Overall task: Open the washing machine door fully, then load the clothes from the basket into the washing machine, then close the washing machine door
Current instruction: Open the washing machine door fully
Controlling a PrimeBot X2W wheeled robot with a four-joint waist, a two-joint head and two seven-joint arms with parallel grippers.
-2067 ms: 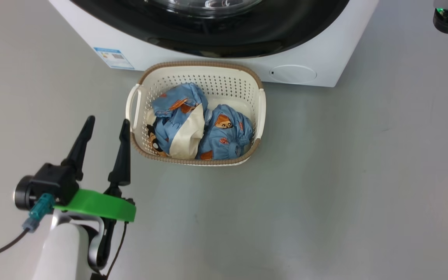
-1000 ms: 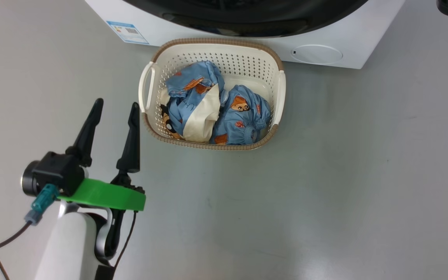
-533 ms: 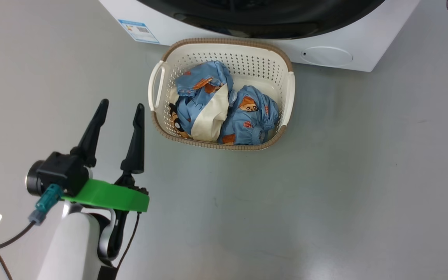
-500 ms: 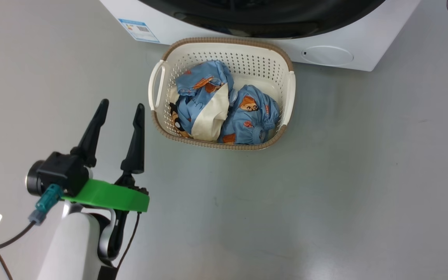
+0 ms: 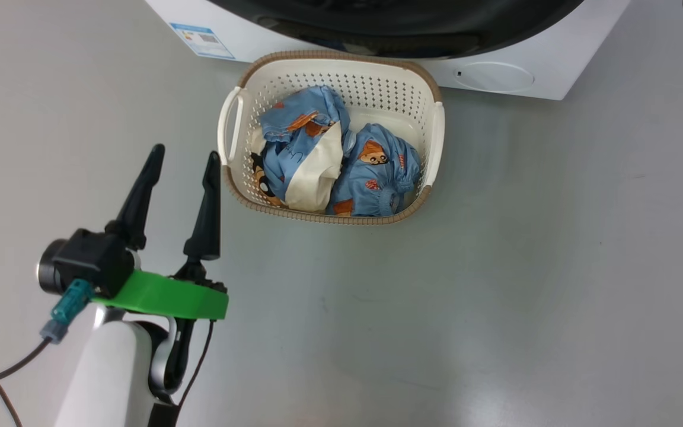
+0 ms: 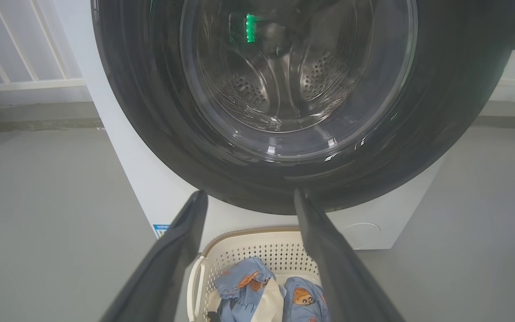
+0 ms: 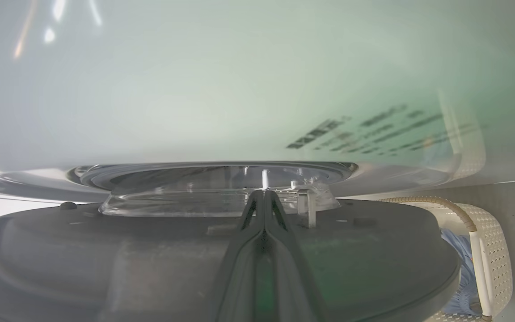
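Left gripper: I have its fingers spread wide with nothing between them. It hovers over the floor, with the tips aimed toward the machine.
Basket: it sits on the floor just to the right of that gripper's tips. Its left handle is the part nearest them. Its long axis runs side to side, along the machine's front, and its far rim is close under the washing machine.
Clothes: two blue bear-print bundles lie side by side in the basket, the left one showing cream fabric. My left arm is the nearer one for these.
Washing machine door: it hangs above and beyond the basket. From the right wrist view I judge it ajar and not yet fully open.
Right gripper: its fingers are pressed together and hold nothing. They lie along the door's grey inner face with the tips at the clear bowl.
Deciding relation: the door lies flat along my right fingers, so I expect the opening swing to fall to the right arm.
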